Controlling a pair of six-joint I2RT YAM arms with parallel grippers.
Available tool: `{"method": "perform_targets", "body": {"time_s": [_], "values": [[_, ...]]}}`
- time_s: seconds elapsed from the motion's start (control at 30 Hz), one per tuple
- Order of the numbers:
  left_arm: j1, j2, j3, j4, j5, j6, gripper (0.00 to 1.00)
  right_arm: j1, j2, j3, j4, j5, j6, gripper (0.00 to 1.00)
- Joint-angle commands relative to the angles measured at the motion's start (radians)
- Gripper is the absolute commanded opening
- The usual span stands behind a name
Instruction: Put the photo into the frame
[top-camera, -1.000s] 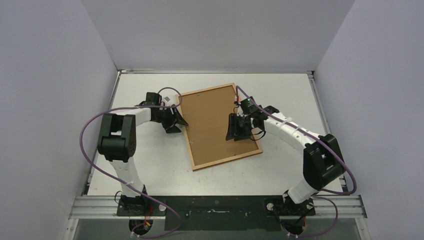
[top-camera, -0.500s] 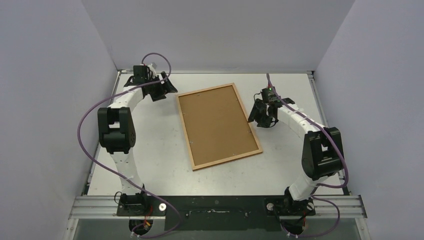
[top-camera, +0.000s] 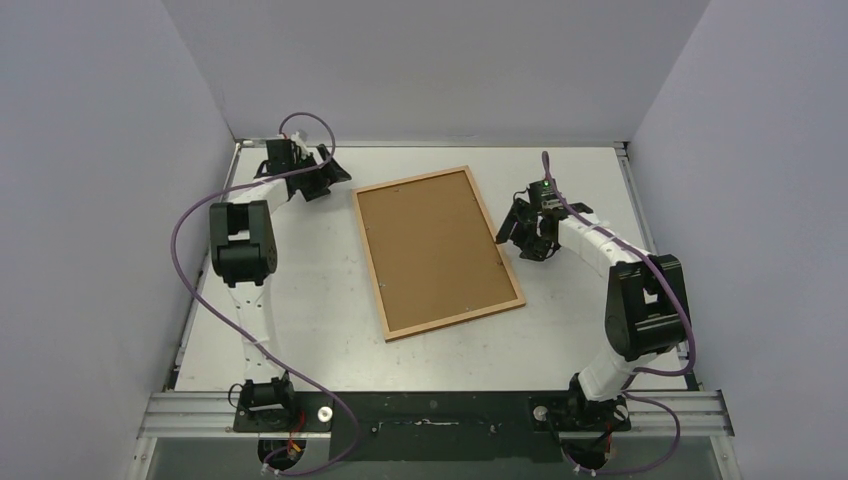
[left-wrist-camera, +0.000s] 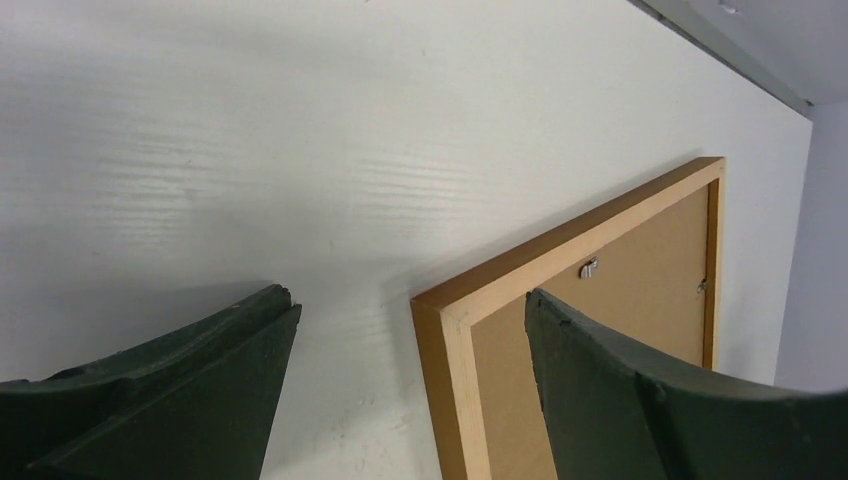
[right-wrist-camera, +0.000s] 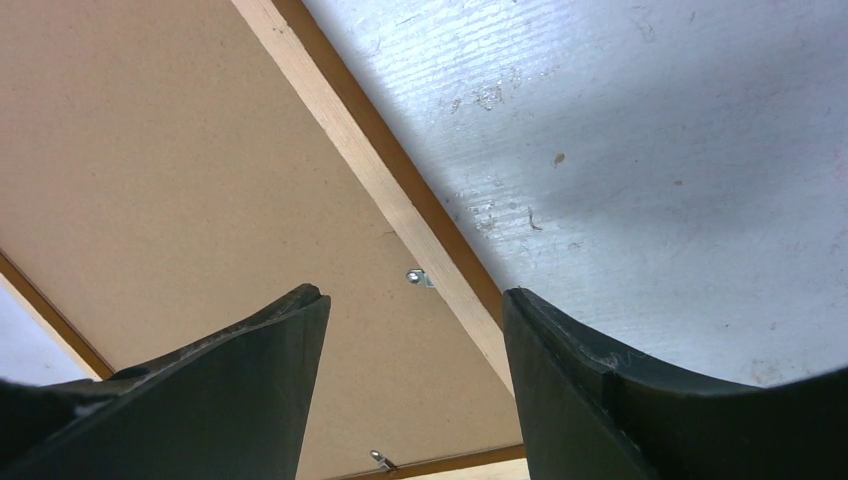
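Wooden frame (top-camera: 370, 264) lies face-down mid-desk, fibreboard backing (top-camera: 435, 250) in it, likely light and stiff, best pinched at its rim; left gripper (top-camera: 333, 177) and right gripper (top-camera: 511, 231) both gape empty.

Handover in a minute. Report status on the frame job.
Left gripper open, empty. Right gripper open, empty. Frame flat on table, backing panel up; photo not in sight. Nothing blocking the frame.
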Motion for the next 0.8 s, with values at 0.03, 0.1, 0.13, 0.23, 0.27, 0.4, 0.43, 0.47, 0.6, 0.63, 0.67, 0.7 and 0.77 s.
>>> {"method": "perform_targets", "body": {"time_s": [0.03,0.1,0.13,0.23,0.27,0.4,0.43,0.47,0.6,0.63,0.67,0.7,0.77], "values": [[0.007,0.068,0.076,0.167,0.101,-0.079,0.83,-0.005,-0.059,-0.005,0.036,-0.016,0.018,0.65],[0.007,0.099,0.1,0.173,0.129,-0.099,0.83,-0.005,-0.054,-0.003,0.035,-0.024,0.021,0.65],[0.007,0.114,0.114,0.17,0.142,-0.11,0.83,-0.003,-0.05,-0.001,0.033,-0.029,0.022,0.65],[0.002,0.153,0.148,0.177,0.226,-0.138,0.78,-0.004,-0.036,0.012,0.024,-0.04,0.022,0.65],[-0.003,0.16,0.149,0.184,0.253,-0.141,0.77,-0.004,-0.033,0.015,0.021,-0.042,0.023,0.64],[-0.029,0.158,0.116,0.209,0.378,-0.13,0.69,0.0,-0.021,0.025,0.024,-0.06,0.029,0.64],[-0.032,0.152,0.1,0.215,0.409,-0.131,0.67,0.003,-0.02,0.029,0.023,-0.064,0.026,0.64],[-0.033,0.141,0.078,0.232,0.434,-0.135,0.66,0.007,-0.019,0.033,0.025,-0.065,0.024,0.64],[-0.029,0.083,-0.03,0.277,0.485,-0.131,0.6,0.023,-0.011,0.054,0.026,-0.073,0.018,0.64],[-0.028,0.07,-0.052,0.278,0.494,-0.125,0.58,0.03,-0.005,0.062,0.029,-0.077,0.017,0.64],[-0.029,0.057,-0.073,0.277,0.5,-0.121,0.56,0.037,-0.001,0.07,0.03,-0.08,0.017,0.64],[-0.03,0.042,-0.097,0.278,0.504,-0.119,0.55,0.044,0.01,0.081,0.038,-0.085,0.019,0.64],[-0.034,0.01,-0.144,0.276,0.508,-0.116,0.51,0.062,0.026,0.094,0.056,-0.093,0.026,0.64]]}}
